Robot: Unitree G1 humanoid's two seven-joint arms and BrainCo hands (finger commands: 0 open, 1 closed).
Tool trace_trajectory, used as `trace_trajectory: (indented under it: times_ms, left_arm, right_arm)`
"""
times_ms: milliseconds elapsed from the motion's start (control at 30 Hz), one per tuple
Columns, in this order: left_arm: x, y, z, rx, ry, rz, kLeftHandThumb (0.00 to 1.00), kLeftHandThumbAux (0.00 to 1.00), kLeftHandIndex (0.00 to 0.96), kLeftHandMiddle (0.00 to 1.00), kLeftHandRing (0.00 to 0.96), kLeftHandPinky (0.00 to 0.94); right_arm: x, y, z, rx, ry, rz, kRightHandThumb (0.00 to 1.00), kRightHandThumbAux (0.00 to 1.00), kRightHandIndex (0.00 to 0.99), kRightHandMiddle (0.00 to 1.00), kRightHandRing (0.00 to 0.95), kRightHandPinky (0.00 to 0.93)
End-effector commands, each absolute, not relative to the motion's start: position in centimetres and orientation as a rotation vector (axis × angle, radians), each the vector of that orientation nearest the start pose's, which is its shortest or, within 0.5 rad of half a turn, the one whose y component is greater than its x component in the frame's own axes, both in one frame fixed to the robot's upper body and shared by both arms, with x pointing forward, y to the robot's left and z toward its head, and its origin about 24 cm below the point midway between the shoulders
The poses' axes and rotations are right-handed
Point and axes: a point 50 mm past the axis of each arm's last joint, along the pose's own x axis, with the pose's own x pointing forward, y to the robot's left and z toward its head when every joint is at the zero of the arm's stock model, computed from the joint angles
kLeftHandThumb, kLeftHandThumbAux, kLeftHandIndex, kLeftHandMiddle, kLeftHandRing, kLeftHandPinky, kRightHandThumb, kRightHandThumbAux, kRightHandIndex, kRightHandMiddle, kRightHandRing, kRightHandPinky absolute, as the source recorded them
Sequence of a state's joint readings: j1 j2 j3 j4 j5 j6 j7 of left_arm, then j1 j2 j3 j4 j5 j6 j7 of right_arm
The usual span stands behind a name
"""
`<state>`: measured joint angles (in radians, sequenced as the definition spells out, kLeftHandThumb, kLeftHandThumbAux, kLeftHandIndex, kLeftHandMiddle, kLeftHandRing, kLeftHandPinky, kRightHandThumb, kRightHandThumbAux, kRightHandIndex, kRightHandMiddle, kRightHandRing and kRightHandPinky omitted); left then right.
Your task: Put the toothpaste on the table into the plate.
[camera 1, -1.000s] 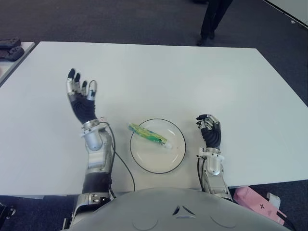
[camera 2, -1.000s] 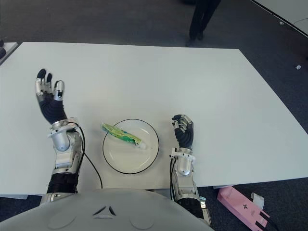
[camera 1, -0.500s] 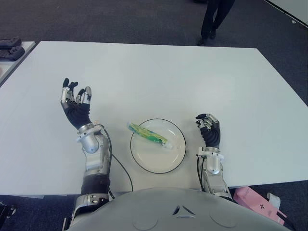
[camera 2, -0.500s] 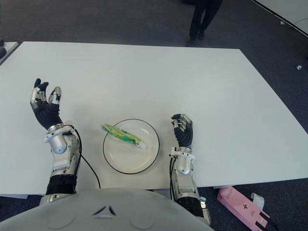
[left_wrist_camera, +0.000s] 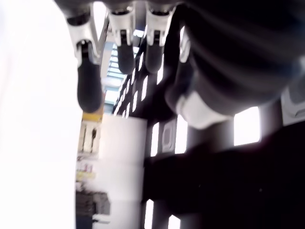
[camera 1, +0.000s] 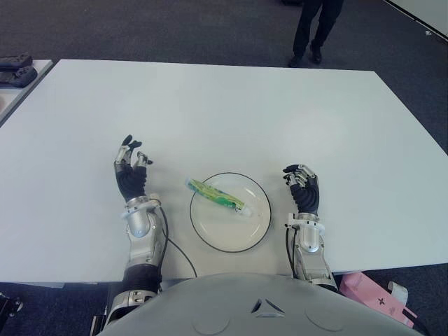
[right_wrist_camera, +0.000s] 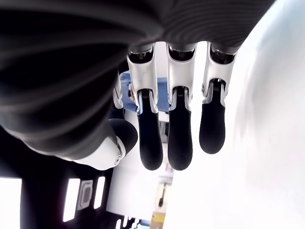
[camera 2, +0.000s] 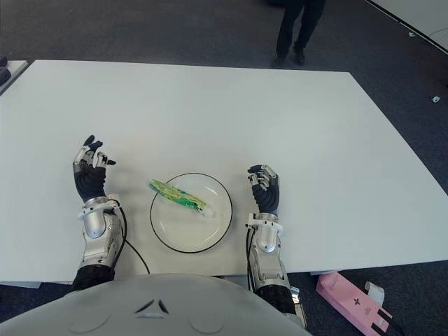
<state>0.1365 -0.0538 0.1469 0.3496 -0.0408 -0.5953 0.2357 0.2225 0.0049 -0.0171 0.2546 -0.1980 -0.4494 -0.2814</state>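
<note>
A green and yellow toothpaste tube (camera 1: 215,197) lies in the white, dark-rimmed plate (camera 1: 246,239) near the table's front edge, its tail end over the plate's left rim. My left hand (camera 1: 131,171) shows upright to the left of the plate, fingers relaxed and holding nothing; the left wrist view shows its fingers (left_wrist_camera: 89,71) apart with nothing between them. My right hand (camera 1: 303,186) shows just right of the plate, fingers (right_wrist_camera: 178,129) loosely curved and empty.
The white table (camera 1: 231,112) stretches far behind the plate. A person's legs (camera 1: 318,28) stand beyond its far edge. Dark objects (camera 1: 14,66) lie on another table at far left. A pink box (camera 1: 371,290) shows below the table's front right edge.
My left hand has come down, with its fingers less spread. The toothpaste, the plate and my right hand stayed put.
</note>
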Motion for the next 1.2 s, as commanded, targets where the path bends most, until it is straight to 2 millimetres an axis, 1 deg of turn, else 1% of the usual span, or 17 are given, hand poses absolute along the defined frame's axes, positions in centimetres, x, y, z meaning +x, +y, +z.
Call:
trace_trajectory:
  times_ms: [33,333,433,633,867,1200]
  left_arm:
    - [19.5,18.9,-1.9,-0.014,-0.042,0.394,0.704,0.717,0.436,0.600,0.591,0.588]
    - [18.8,18.3,-2.4,0.011,-0.006,0.329,0.706,0.715,0.436,0.608,0.593,0.591]
    - [18.5,18.0,-2.6,0.027,0.010,0.301,0.708,0.715,0.436,0.610,0.601,0.616]
    - [18.0,17.5,-2.9,0.054,0.038,0.248,0.706,0.716,0.435,0.615,0.612,0.620]
    - [17.7,17.4,-3.1,0.072,0.042,0.229,0.706,0.716,0.435,0.622,0.622,0.634]
    - [17.4,17.1,-3.4,0.083,0.051,0.212,0.707,0.715,0.435,0.626,0.624,0.636]
  right_arm:
    - [18.5,-17.2,-2.8,-0.193,0.052,-0.272,0.709,0.728,0.431,0.498,0.515,0.523]
    - [18.6,-17.0,-2.6,-0.197,0.035,-0.270,0.708,0.729,0.431,0.492,0.523,0.543]
    - [18.6,-16.9,-2.5,-0.197,0.034,-0.265,0.709,0.729,0.431,0.484,0.519,0.533]
    - [18.5,-16.9,-2.4,-0.208,0.022,-0.248,0.708,0.729,0.431,0.491,0.516,0.533]
    - [18.5,-16.9,-2.3,-0.207,0.018,-0.243,0.708,0.729,0.430,0.503,0.526,0.549]
    - [18.5,-16.9,-2.4,-0.187,0.027,-0.260,0.709,0.728,0.432,0.485,0.520,0.536]
